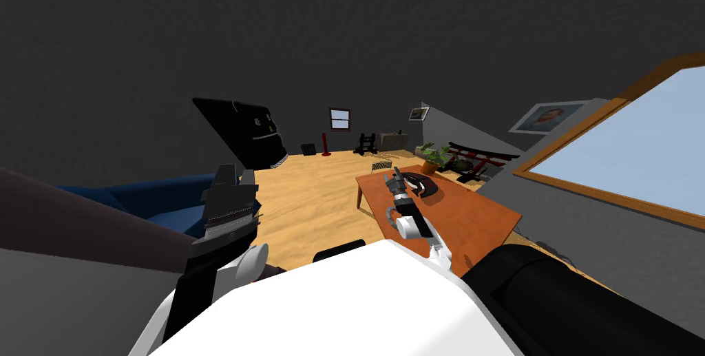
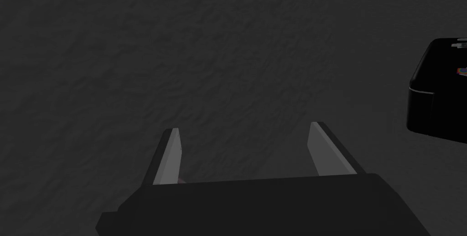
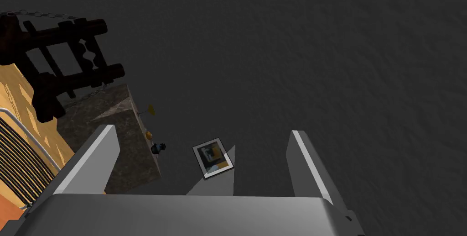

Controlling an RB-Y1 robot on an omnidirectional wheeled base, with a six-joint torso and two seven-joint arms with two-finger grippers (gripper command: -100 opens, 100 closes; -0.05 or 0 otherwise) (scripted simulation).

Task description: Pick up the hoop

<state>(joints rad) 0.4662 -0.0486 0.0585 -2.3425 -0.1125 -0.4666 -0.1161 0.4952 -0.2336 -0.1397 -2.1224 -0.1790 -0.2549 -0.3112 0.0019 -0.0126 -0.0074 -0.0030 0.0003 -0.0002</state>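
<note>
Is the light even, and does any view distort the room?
Head view: dim grey walls, bright window and floor, room slanted and splayed by the lens. Left wrist view: dim around the open left gripper. Right wrist view: equally dim, right gripper open.

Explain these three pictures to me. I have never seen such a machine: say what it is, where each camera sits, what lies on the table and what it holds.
This is a two-armed robot in a simulated house. The wide picture comes from a camera on its head, looking down over its own chest. The other two come from cameras on its hands, each looking along that hand's two-fingered gripper. On the orange-brown table lies a dark, helmet-like object with red on it, and a potted plant stands by the far end. The right gripper reaches over the table near the dark object, with its fingers open and holding nothing. The left gripper, raised on the robot's left, is open and empty too.
</note>
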